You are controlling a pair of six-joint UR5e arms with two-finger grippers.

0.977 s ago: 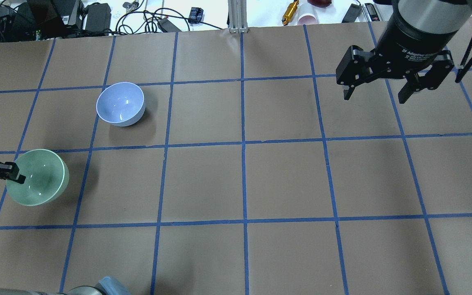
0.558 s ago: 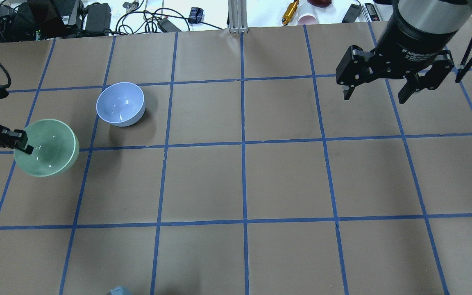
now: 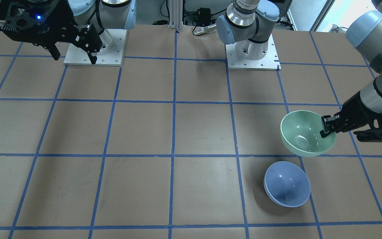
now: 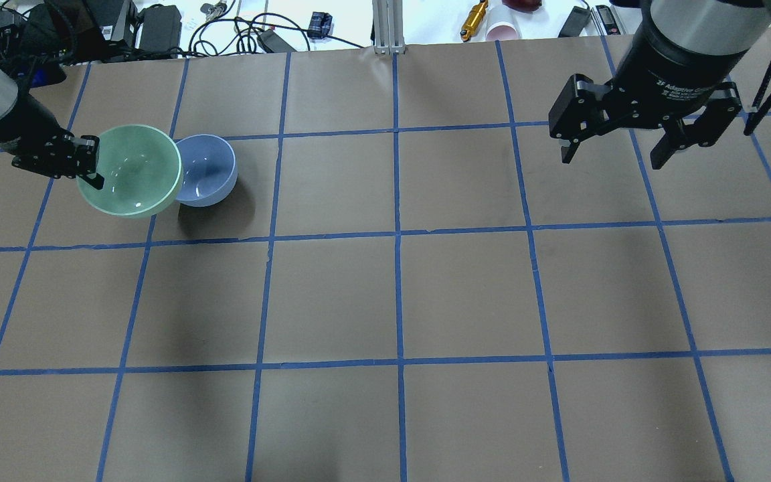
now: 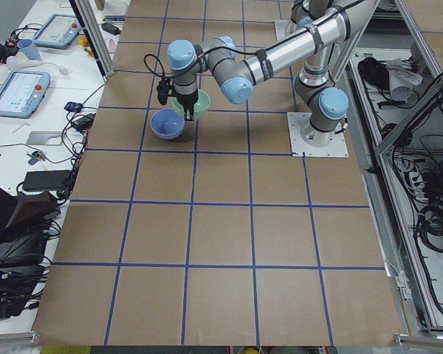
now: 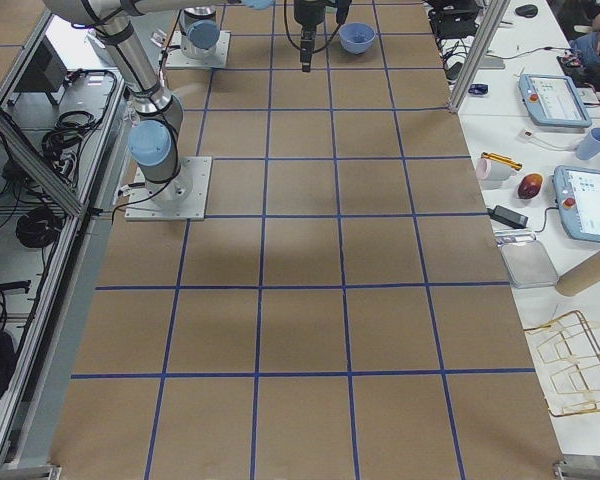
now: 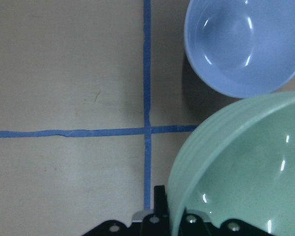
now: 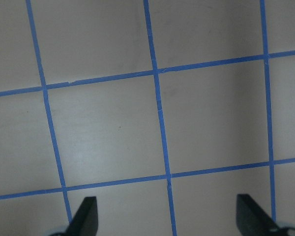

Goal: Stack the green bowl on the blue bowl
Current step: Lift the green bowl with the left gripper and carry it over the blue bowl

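Since a second ago the green bowl point(image 4: 130, 171) has travelled from the near left edge of the worktop point(image 4: 466, 294) up beside the blue bowl point(image 4: 215, 177). It is carried by the left gripper point(image 4: 92, 167), which is clamped on its rim. The worktop is brown and matt, ruled into squares by blue tape point(image 4: 397, 201). Beyond its far edge lie cables point(image 4: 225, 30), power bricks point(image 4: 158, 27) and a pink cup point(image 4: 502, 30). Glossy and pale mint, the green bowl hangs upright. From overhead its rim overlaps the blue bowl's, yet from the front the two look apart, so it is probably raised rather than touching. The blue bowl, glossy periwinkle, sits upright on the worktop. Over the far right squares the right gripper point(image 4: 613, 161) hangs with its jaws apart, nothing between them.
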